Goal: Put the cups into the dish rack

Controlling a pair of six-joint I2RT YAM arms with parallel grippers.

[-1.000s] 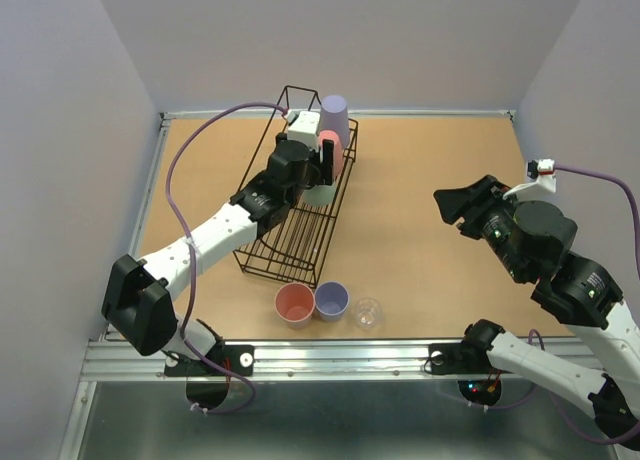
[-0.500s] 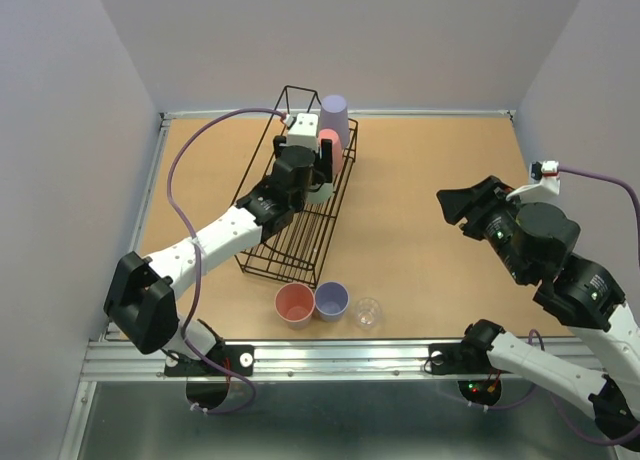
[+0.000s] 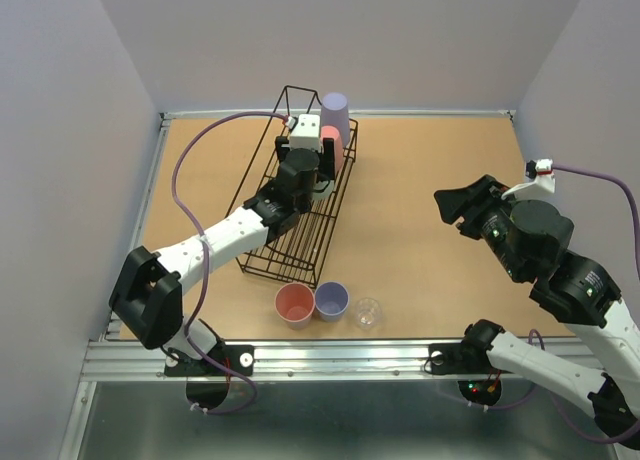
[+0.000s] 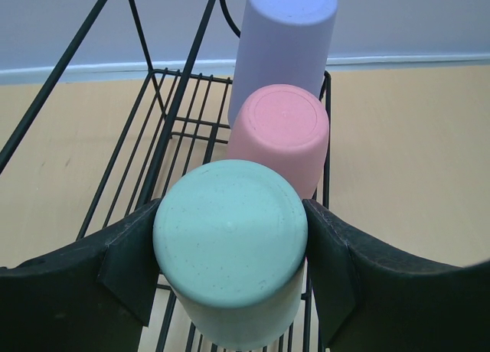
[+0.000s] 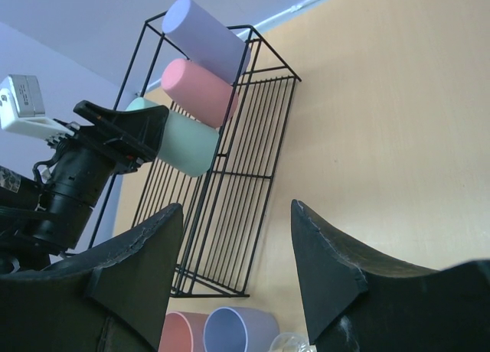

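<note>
Left pincer [image 4: 230, 245] clamps the inverted mint cup [image 4: 230, 226] over the dish rack [image 4: 180, 99].

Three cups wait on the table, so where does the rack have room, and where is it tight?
The dish rack is bare wire from the mint cup, held by the left gripper, to its near end. The far end is crowded: the lavender cup and pink cup stand inverted in a row.

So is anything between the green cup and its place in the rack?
Nothing visible does. The left gripper holds the green cup upside down over the rack, right next to the pink cup; the bars to its left are bare.
</note>
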